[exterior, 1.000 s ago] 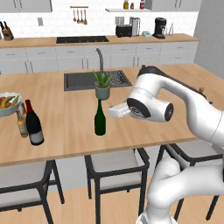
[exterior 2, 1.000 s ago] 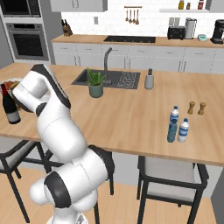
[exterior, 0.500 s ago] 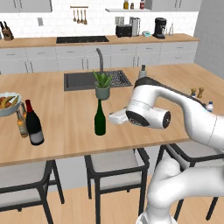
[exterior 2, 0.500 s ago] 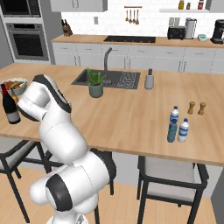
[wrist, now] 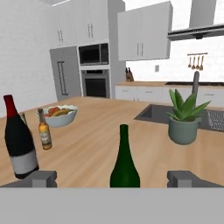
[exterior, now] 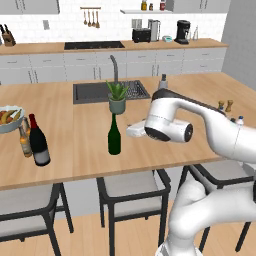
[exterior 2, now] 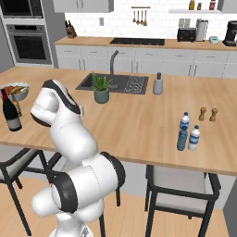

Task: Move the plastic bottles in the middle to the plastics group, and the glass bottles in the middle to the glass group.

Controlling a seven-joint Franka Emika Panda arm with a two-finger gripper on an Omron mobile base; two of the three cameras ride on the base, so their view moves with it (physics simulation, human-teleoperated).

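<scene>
The tool (wrist: 113, 178) hangs wide open and empty, lined up on the green bottle (exterior: 114, 135) mid-tabletop (exterior: 75, 150), fingers either side but apart. Next, I judge: advance, close on it, then carry it left to the amber bottles (exterior: 25, 142).

The left base view looks forward and down from behind the arm's left, over the counter (exterior: 75, 150) toward the sink (exterior: 92, 91) at its far edge. The right base view faces likewise from the arm's right; both share the counter, sink and potted plant (exterior 2: 101, 88). The hand view sits low and close (almost level with the countertop), looking along the counter at the green bottle (wrist: 124, 159) straight ahead.
</scene>
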